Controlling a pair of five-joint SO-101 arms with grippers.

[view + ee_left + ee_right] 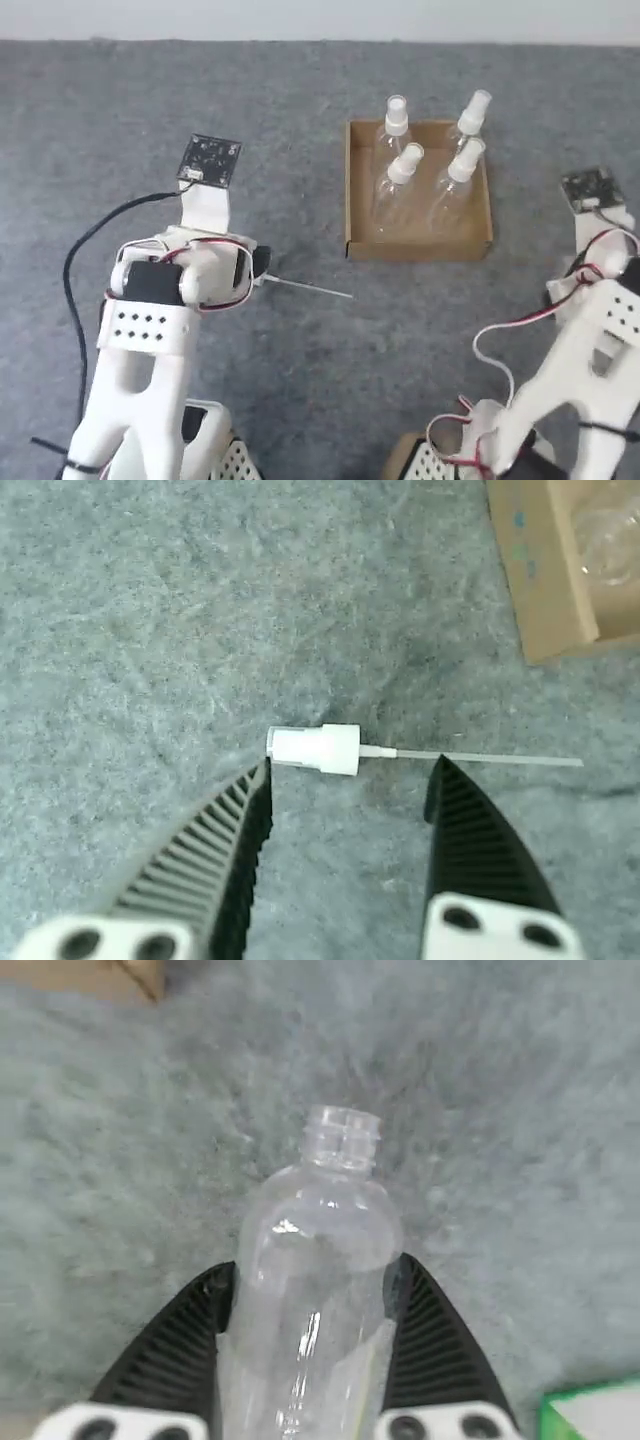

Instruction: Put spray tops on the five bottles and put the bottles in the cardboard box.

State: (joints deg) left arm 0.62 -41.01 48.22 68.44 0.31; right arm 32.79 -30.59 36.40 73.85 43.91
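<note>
A white spray top [315, 749] lies on its side on the grey carpet, its thin dip tube [312, 289] pointing toward the cardboard box [418, 246]. My left gripper [350, 780] hovers just over it, open, with one fingertip near the cap and the other beside the tube. My right gripper [312, 1278] is shut on a clear bottle [320, 1250] with a bare threaded neck. Several bottles with spray tops [397, 180] stand in the box.
The left arm [175, 290] covers the spray top's head in the high view. The right arm [600, 320] stands at the right edge, below the box. A corner of the box [545, 570] lies past the dip tube's end. A green-edged object [600, 1410] sits beside the right gripper.
</note>
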